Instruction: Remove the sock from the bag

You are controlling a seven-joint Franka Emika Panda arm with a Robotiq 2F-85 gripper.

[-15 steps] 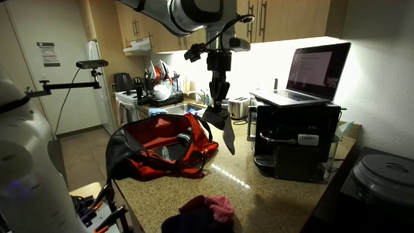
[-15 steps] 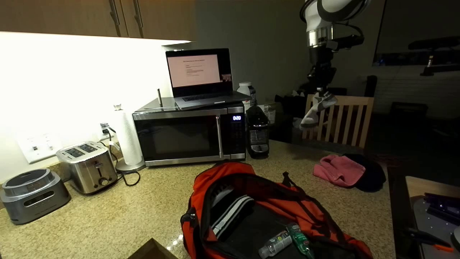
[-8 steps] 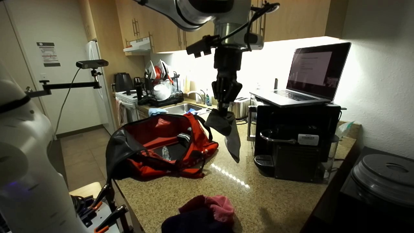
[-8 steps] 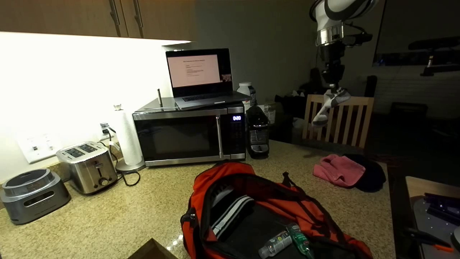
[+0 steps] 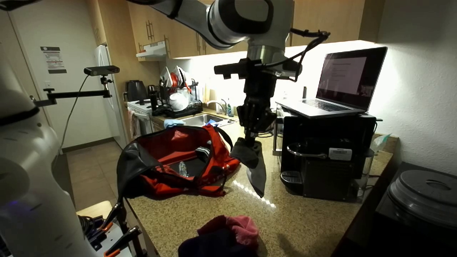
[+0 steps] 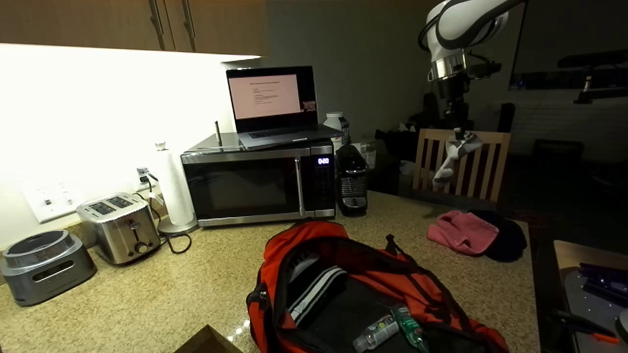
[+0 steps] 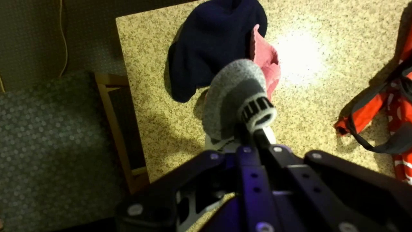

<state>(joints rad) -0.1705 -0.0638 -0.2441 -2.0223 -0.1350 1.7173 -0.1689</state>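
The sock (image 7: 222, 93), pale grey and white with a dark-striped cuff, dangles from my gripper (image 7: 252, 134), whose fingers are closed together on its cuff end. In both exterior views the sock (image 5: 256, 175) (image 6: 449, 164) hangs in the air above the counter, folded over with one longer end pointing down. The red bag (image 5: 221, 153) with black trim lies unzipped on the counter, apart from the sock and beside the gripper (image 5: 250, 137). Only a strap and part of the bag's side (image 7: 399, 117) show at the right of the wrist view.
A pink cloth (image 6: 463, 233) and a dark navy cloth (image 7: 219, 45) lie near the counter's end, below the sock. Inside the bag are a striped dark item (image 6: 316, 294) and bottles (image 6: 378, 333). A coffee machine (image 5: 314, 160) and a microwave (image 6: 255, 181) bearing a laptop (image 6: 270, 103) stand nearby.
Holding the sock throughout, my gripper has travelled farther from the bag, toward the pink and navy cloths, and has come lower over the last half second. The bag has stayed put.
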